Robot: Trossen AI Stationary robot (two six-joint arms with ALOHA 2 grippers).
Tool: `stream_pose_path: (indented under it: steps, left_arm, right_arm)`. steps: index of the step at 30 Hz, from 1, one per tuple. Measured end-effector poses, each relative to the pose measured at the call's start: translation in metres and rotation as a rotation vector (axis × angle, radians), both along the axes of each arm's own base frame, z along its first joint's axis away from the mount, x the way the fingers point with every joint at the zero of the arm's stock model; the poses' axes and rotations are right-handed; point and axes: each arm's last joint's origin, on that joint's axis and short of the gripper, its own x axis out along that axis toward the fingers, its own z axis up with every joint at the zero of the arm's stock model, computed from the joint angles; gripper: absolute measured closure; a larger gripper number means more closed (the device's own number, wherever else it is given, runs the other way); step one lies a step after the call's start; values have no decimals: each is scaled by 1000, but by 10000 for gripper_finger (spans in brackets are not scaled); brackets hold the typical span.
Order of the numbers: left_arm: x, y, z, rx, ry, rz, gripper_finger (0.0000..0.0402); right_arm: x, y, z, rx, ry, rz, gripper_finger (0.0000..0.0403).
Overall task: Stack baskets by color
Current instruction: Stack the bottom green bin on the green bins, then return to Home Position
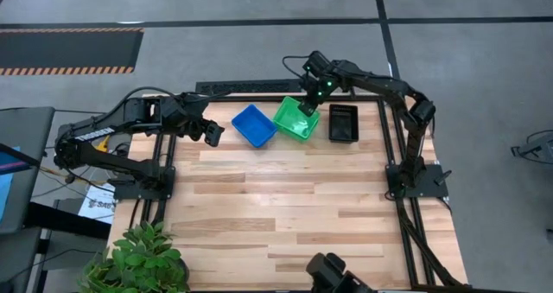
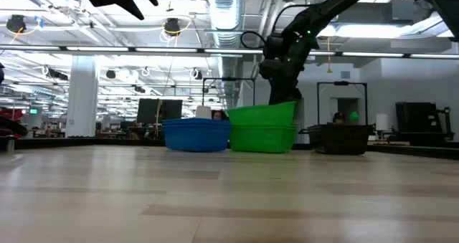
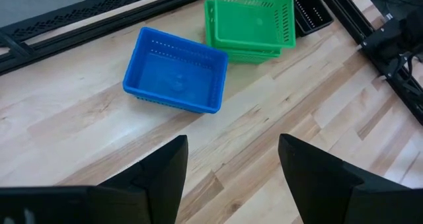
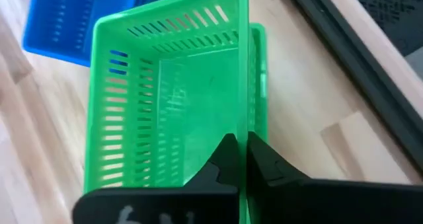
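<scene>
A blue basket [image 1: 254,124], green baskets [image 1: 296,117] and a black basket [image 1: 343,123] stand in a row along the table's far edge. The top green basket [image 2: 262,114] sits tilted in a lower green one [image 2: 263,137], whose rim [image 4: 259,72] shows beside it. My right gripper [image 1: 309,105] is shut on the top green basket at its far right side. My left gripper [image 1: 210,131] hovers open to the left of the blue basket [image 3: 175,72], above the table, with nothing between its fingers [image 3: 165,178]. My right gripper pinches one side wall [image 4: 242,112] of the top green basket at its rim, one finger [image 4: 225,164] inside the basket and one outside. The fingers come from above, slanting down from the far right. The basket is tilted, raised at the held side, its other end on the lower green basket.
A potted plant [image 1: 138,258] stands at the near left corner and a dark device [image 1: 333,276] at the near edge. A black frame rail [image 1: 393,146] runs along the table's right side. Bare wood [image 1: 285,207] spreads across the middle and near part.
</scene>
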Motion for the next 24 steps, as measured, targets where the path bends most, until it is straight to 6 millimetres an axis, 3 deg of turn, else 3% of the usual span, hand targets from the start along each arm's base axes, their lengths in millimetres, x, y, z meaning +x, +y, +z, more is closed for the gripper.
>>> stream_pose_path:
  steps: [16, 20, 24]
  left_arm:
    - [0, 0, 0, -4, -2, 2, 177]
    - [0, 0, 0, 0, -1, 0, 177]
    - [0, 0, 0, 10, 1, 8, 177]
  right_arm:
    - [-4, -1, -17, 9, 26, 7, 321]
    - [-3, -3, -16, -7, 13, 4, 281]
    - [-1, -8, -2, -36, -20, -6, 235]
